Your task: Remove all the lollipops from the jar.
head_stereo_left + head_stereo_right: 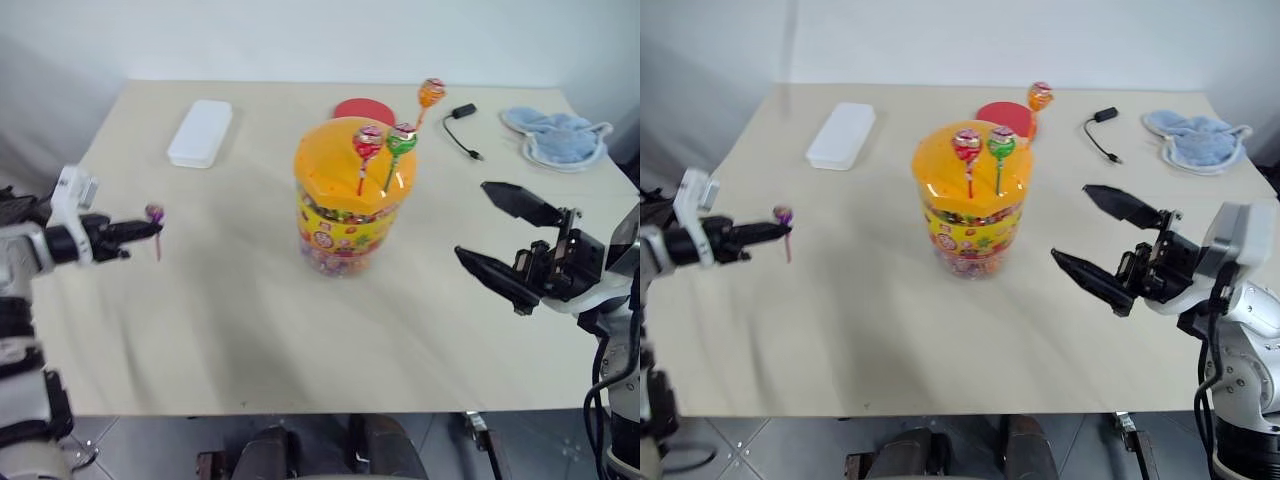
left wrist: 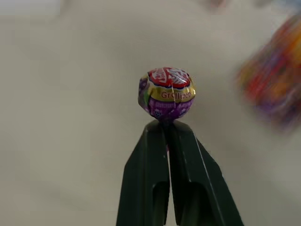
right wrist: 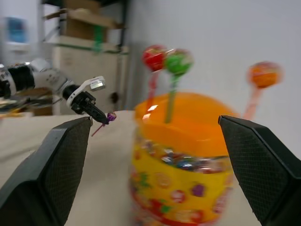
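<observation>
One of the four is out: the small round purple-wrapped lollipop (image 1: 154, 213) is pinched by its stick just under the head between the closed black fingers of the left gripper (image 1: 150, 229), held above the pale beige worktop (image 1: 230, 320) well out at nine o'clock from the large clear plastic jar with the yellow-orange faceted lid and colourful label band (image 1: 345, 205); it has not been laid down; three are left, as far as the pictures show: the red-headed lollipop on a red stick (image 1: 367, 141) and the green-headed lollipop on a green stick (image 1: 402, 139) stand side by side in holes near the front rim of the lid, and the orange-headed lollipop on an orange stick (image 1: 431, 93) leans out at about one o'clock from them, by the far rim; the right gripper (image 1: 490, 228) hangs at about four o'clock from the jar, apart from it, its two black fingers spread wide and empty, pointing toward the jar; judged so, roughly a quarter of the work is done, with a set-down and three more pulls remaining.
</observation>
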{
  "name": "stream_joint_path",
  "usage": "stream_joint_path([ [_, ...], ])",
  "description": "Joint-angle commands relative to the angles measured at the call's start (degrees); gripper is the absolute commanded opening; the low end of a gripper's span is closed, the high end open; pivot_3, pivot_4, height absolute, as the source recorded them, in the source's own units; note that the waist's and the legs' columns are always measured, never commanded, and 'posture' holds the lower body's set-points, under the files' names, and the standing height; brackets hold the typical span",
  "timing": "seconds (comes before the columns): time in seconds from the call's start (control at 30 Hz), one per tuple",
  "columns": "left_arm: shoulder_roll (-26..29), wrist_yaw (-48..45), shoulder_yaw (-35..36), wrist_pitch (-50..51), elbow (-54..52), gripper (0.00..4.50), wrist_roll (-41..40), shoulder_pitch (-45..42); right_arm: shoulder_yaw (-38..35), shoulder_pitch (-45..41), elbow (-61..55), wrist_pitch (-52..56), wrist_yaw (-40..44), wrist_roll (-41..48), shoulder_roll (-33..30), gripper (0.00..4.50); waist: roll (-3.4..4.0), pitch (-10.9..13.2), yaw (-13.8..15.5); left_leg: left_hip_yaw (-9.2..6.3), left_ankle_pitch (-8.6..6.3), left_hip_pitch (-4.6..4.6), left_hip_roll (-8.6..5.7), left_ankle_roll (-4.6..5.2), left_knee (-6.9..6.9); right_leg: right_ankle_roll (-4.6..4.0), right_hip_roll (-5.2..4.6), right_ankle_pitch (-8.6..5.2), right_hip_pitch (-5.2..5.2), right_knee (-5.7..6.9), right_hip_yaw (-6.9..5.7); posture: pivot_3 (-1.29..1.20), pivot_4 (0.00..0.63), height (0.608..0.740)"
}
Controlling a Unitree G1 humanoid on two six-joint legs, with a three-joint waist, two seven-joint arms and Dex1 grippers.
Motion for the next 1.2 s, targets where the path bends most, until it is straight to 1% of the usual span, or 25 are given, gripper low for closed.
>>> stream_joint_path([
  [0.03,1.83,1.89,5.56,5.41,-12.63,0.07,-2.55,10.26,2.06,0.02,1.67,-2.02,6.51,-2.52,-1.07,4.50,0.00,0.00,1.43,-0.03,-0.03,0.01,-0.02,0.04,0.05,-0.01,-0.04,-0.01,0.07,-0.03,0.02,0.00,0.150,0.740],
  [0.07,2.00,2.63,6.47,5.74,-14.97,0.07,-2.29,14.19,2.91,0.04,2.45,-2.94,8.64,-3.21,-0.90,4.50,-0.01,-0.01,1.85,-0.11,-0.04,0.00,-0.05,0.07,0.13,-0.02,-0.15,-0.01,0.22,-0.15,-0.01,0.00,0.150,0.740],
  [0.1,1.66,3.86,7.43,5.58,-16.53,0.07,-1.76,17.74,4.07,0.38,3.63,-4.32,11.38,-4.90,-1.25,4.50,0.00,-0.01,2.08,-0.18,-0.05,0.04,-0.05,0.08,0.20,-0.02,-0.51,-0.01,0.36,-0.23,-0.06,0.00,0.150,0.740],
  [0.13,0.93,5.21,8.40,5.75,-17.53,0.07,-1.83,19.71,4.81,0.69,4.58,-5.34,13.65,-5.94,-1.42,4.50,0.03,-0.03,2.24,-0.19,-0.07,0.23,-0.07,0.10,0.19,-0.02,-0.62,-0.01,0.56,-0.31,-0.14,0.00,0.150,0.740],
  [0.17,0.07,6.50,9.08,6.09,-18.36,0.07,-2.21,20.71,5.13,1.08,5.48,-6.29,15.30,-6.76,-1.55,4.50,0.03,-0.03,2.34,-0.20,-0.13,0.42,-0.08,0.12,0.16,-0.02,-0.66,-0.01,0.77,-0.42,-0.18,0.00,0.150,0.740],
  [0.23,-1.31,8.55,9.33,6.45,-19.75,0.07,-3.11,21.29,5.29,1.60,6.87,-7.33,17.34,-7.67,-1.65,4.50,0.04,-0.03,2.42,-0.20,-0.15,0.49,-0.08,0.11,0.11,-0.01,-0.68,-0.01,0.83,-0.49,-0.18,0.00,0.150,0.740],
  [0.33,-1.79,10.30,7.00,4.73,-20.78,0.07,-2.41,22.93,5.19,2.80,8.45,-9.10,19.97,-8.85,-1.95,4.50,0.04,-0.03,2.26,-0.18,-0.18,0.51,-0.08,0.04,0.06,-0.02,-0.67,-0.01,0.77,-0.42,-0.19,0.00,0.150,0.740],
  [0.37,-1.87,10.67,6.63,4.50,-21.20,0.53,-2.46,23.46,5.12,3.24,8.61,-9.63,20.60,-9.15,-2.03,4.50,0.08,-0.05,2.22,-0.16,-0.19,0.53,-0.08,0.03,0.01,-0.03,-0.66,-0.02,0.75,-0.39,-0.19,0.00,0.150,0.740],
  [0.47,-2.48,10.96,7.30,6.24,-22.48,1.24,-4.47,24.18,4.65,3.89,8.74,-9.82,20.66,-9.05,-2.08,4.50,0.22,-0.12,2.25,-0.09,-0.20,0.69,-0.08,0.00,-0.07,-0.05,-0.65,-0.03,0.81,-0.35,-0.18,0.00,0.150,0.740],
  [0.6,-1.76,11.31,9.26,4.99,-22.22,2.49,-5.01,27.10,3.32,4.17,9.41,-10.02,19.79,-9.04,-2.47,4.50,0.24,-0.14,1.99,-0.02,-0.22,0.82,-0.07,-0.03,-0.07,-0.08,-0.67,-0.05,0.88,-0.35,-0.10,0.00,0.150,0.740],
  [0.63,-1.77,11.24,10.00,4.42,-21.80,2.73,-5.40,27.49,2.94,4.21,9.60,-10.10,19.64,-9.04,-2.49,4.50,0.24,-0.14,1.84,-0.02,-0.23,0.84,-0.06,-0.04,-0.08,-0.09,-0.66,-0.05,0.88,-0.34,-0.10,0.00,0.150,0.740],
  [0.77,-2.01,8.63,14.25,-4.06,-19.24,3.88,-7.17,28.66,-0.45,4.21,10.65,-10.12,16.87,-8.50,-2.11,4.50,0.25,-0.13,1.21,-0.04,-0.26,0.88,-0.01,-0.11,-0.12,-0.27,-0.67,-0.15,0.86,-0.25,-0.14,0.00,0.150,0.740],
  [0.83,-1.46,2.73,19.86,-11.50,-18.17,4.44,-10.41,28.41,-4.89,3.83,12.74,-9.19,13.75,-7.81,-3.20,4.50,0.22,-0.10,1.14,-0.03,-0.27,0.87,0.01,-0.12,-0.13,-0.31,-0.66,-0.18,0.83,-0.24,-0.16,0.00,0.150,0.740],
  [0.9,-0.96,-4.90,24.17,-17.03,-18.82,4.48,-14.12,29.68,-8.30,3.59,14.21,-7.53,11.16,-6.51,-3.88,4.50,0.19,-0.09,1.09,-0.03,-0.30,0.83,0.02,-0.15,-0.12,-0.34,-0.67,-0.19,0.79,-0.26,-0.20,0.00,0.150,0.740],
  [0.97,-0.44,-8.91,27.09,-15.71,-19.53,4.48,-19.04,29.27,-10.26,2.44,15.82,-6.21,8.91,-5.59,-4.08,4.50,0.21,-0.09,1.04,-0.03,-0.38,0.84,0.02,-0.14,-0.12,-0.37,-0.72,-0.21,0.80,-0.28,-0.20,0.00,0.150,0.740],
  [1.03,0.02,-8.83,28.37,-12.59,-21.74,4.48,-24.60,25.80,-11.61,-0.58,18.74,-3.92,4.95,-4.84,-4.31,4.50,0.26,-0.06,1.09,-0.05,-0.39,0.86,0.02,-0.13,-0.12,-0.40,-0.72,-0.23,0.82,-0.27,-0.22,0.00,0.150,0.740],
  [1.07,-0.34,-7.47,27.95,-12.82,-23.28,4.48,-26.18,23.36,-11.91,-2.67,20.29,-3.13,2.99,-4.62,-4.08,4.50,0.26,-0.05,1.12,-0.05,-0.38,0.85,0.02,-0.13,-0.11,-0.40,-0.73,-0.23,0.82,-0.27,-0.22,0.00,0.150,0.740],
  [1.17,-3.37,-3.39,24.49,-13.33,-29.76,4.48,-31.97,15.67,-10.64,-10.78,23.21,-1.81,-2.12,-4.03,-2.00,4.50,0.26,-0.05,1.12,-0.05,-0.36,0.85,0.00,-0.09,-0.01,-0.39,-0.78,-0.22,0.86,-0.28,-0.20,0.00,0.150,0.740],
  [1.2,-4.25,-2.66,23.34,-13.20,-31.23,4.48,-33.61,13.74,-9.35,-13.07,23.83,-0.48,-3.75,-4.72,-1.87,4.50,0.37,-0.07,1.02,-0.04,-0.35,0.85,-0.01,-0.10,-0.01,-0.38,-0.79,-0.21,0.85,-0.27,-0.20,0.00,0.150,0.740],
])
